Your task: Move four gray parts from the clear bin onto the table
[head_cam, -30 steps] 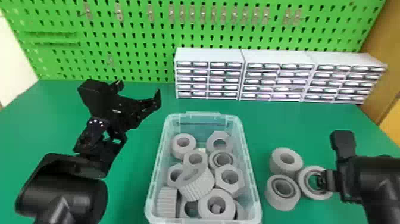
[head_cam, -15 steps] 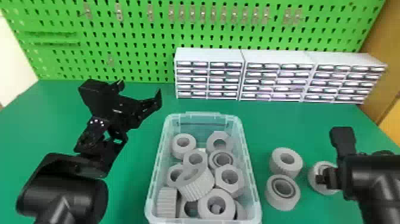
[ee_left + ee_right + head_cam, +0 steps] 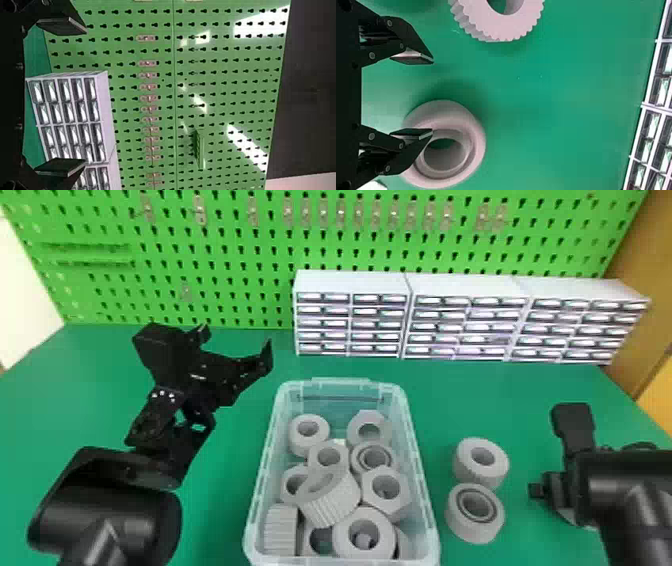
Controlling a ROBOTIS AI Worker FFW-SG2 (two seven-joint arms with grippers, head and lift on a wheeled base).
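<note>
With the right gripper (image 3: 433, 96) spread and empty, the tilted ribbed gray part (image 3: 334, 501) in the clear bin (image 3: 341, 383) leftward of it should prove light, stiff (plastic, I'd guess) and best pinched across its ridges.

The left arm (image 3: 107, 515) and right arm (image 3: 630, 500) are smooth, rounded and black; white dots (image 3: 162, 394) speckle the left wrist (image 3: 150, 417), silvery screws (image 3: 372, 56) stud the right pincer (image 3: 550, 490).

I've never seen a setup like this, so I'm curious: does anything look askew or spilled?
Nothing looks spilled or damaged. One ribbed gray ring looks askew, tilted over other gray parts jumbled in the clear bin.
</note>
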